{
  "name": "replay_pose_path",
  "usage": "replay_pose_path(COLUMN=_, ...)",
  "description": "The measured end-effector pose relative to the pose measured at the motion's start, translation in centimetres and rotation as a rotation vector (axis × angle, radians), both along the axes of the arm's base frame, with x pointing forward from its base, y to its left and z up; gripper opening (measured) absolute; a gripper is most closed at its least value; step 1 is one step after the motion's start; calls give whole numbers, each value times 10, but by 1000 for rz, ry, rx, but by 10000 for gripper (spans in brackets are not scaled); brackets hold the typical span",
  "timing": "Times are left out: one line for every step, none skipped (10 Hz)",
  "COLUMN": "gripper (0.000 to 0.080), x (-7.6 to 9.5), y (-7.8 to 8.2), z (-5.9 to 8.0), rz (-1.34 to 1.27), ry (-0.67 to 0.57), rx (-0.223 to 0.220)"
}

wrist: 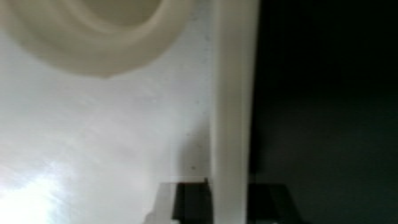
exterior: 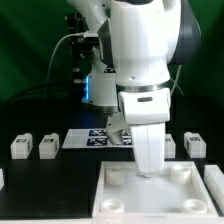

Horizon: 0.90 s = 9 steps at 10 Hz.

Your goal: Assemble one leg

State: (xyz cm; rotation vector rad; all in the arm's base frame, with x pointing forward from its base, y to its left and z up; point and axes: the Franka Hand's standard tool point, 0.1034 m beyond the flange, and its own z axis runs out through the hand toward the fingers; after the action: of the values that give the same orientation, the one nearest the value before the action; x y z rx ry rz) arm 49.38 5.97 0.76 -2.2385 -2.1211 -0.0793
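Currently the end effector (exterior: 149, 165) hangs on the camera side of the marker board (exterior: 95, 138), lowered over the big white square tray piece (exterior: 150, 200), which lies on the dark tabletop (exterior: 55, 190) nearer the camera than the marker board. The arm's bulky white wrist blocks the view of the jaws. A pale tapering shape reaches down from it to the tray piece. The end effector is clenched on the tray piece's raised rim.

Four loose legs lie on their sides on the tabletop in line with the marker board, each showing a black-and-white tag. One leg (exterior: 47, 146) lies just off the marker board's end toward the exterior view's left, with a second leg (exterior: 22, 146) just beyond it. A third leg (exterior: 168, 145) lies past the marker board's other end, partly behind the end effector, and a fourth leg (exterior: 195, 143) lies farther out on that side. None of them touches the tray piece.

From the wrist, the tray piece's pale floor (wrist: 107, 130) fills most of the picture, with one round corner socket (wrist: 89, 35) and a raised rim (wrist: 231, 100) running beside the black tabletop. Dark blurred shapes at the frame's edge cannot be made out.
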Motion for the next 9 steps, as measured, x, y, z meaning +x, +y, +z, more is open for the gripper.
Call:
replay_pose_path(gripper=58, x=2, y=7, z=0, rz=14, ry=7, rx=3)
replay_pose_path(gripper=58, x=2, y=11, z=0, rz=23, ry=12, rx=6)
replay_pose_path(gripper=58, x=2, y=11, z=0, rz=25, ry=15, rx=6)
replay_pose_path(gripper=58, x=2, y=10, z=0, rz=32, ry=15, rx=6)
replay_pose_path(gripper=58, x=2, y=10, z=0, rz=31, ry=15, rx=6)
replay_pose_path(gripper=58, x=2, y=10, z=0, rz=29, ry=15, rx=6)
replay_pose_path(gripper=172, x=2, y=9, z=-1, rz=27, ry=17, rx=6)
replay_pose_path(gripper=172, x=2, y=9, z=-1, rz=25, ry=17, rx=6)
replay_pose_path(gripper=310, x=2, y=9, z=-1, rz=24, ry=17, rx=6)
